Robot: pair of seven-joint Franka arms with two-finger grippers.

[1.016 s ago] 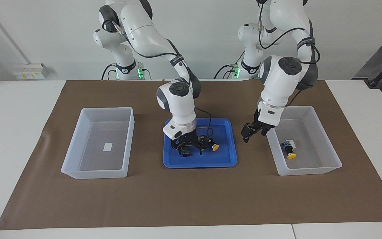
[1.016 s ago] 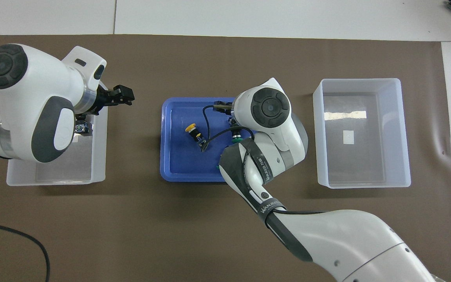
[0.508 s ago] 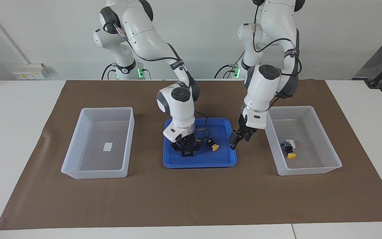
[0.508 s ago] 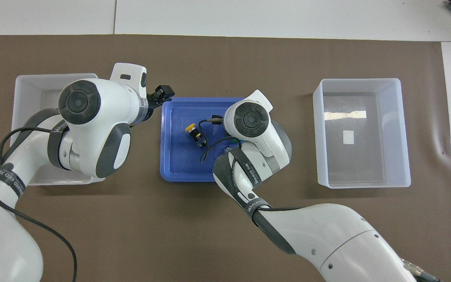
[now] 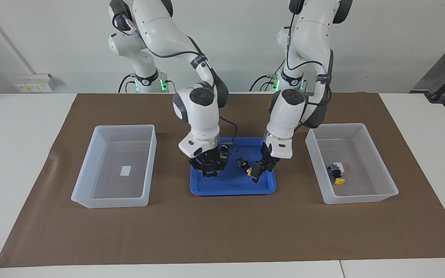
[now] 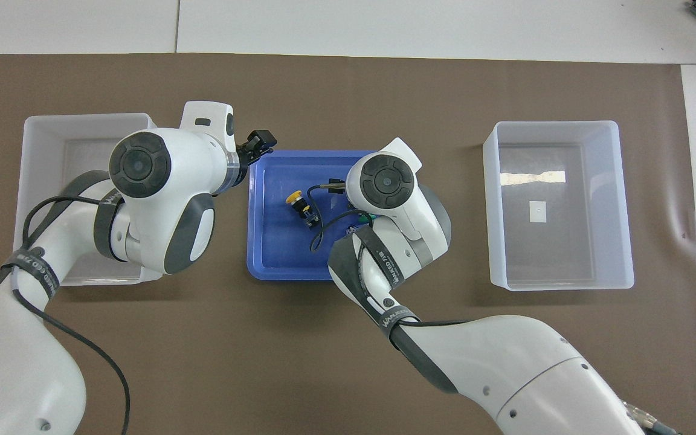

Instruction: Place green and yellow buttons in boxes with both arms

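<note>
My right gripper (image 5: pixel 209 172) hangs just above the blue tray (image 5: pixel 232 190), shut on a green button (image 6: pixel 367 215) whose cap peeks out under the wrist in the overhead view. My left gripper (image 5: pixel 257 170) is low over the tray's end toward the left arm, open, right beside a yellow button (image 5: pixel 245 165) lying in the tray; that button also shows in the overhead view (image 6: pixel 299 204). A second yellow button (image 5: pixel 337 175) lies in the box (image 5: pixel 361 199) at the left arm's end. The box (image 5: pixel 110 202) at the right arm's end holds only its label. The other green button is hidden.
The tray and both boxes stand in a row on a brown mat (image 5: pixel 222 231). In the overhead view the left arm (image 6: pixel 161 199) covers much of its box (image 6: pixel 40 121). A black cable (image 6: pixel 318 235) hangs from the right wrist over the tray.
My left gripper swung from beside its box to the tray, next to the yellow button. My right gripper closed on the green button and lifted slightly.
</note>
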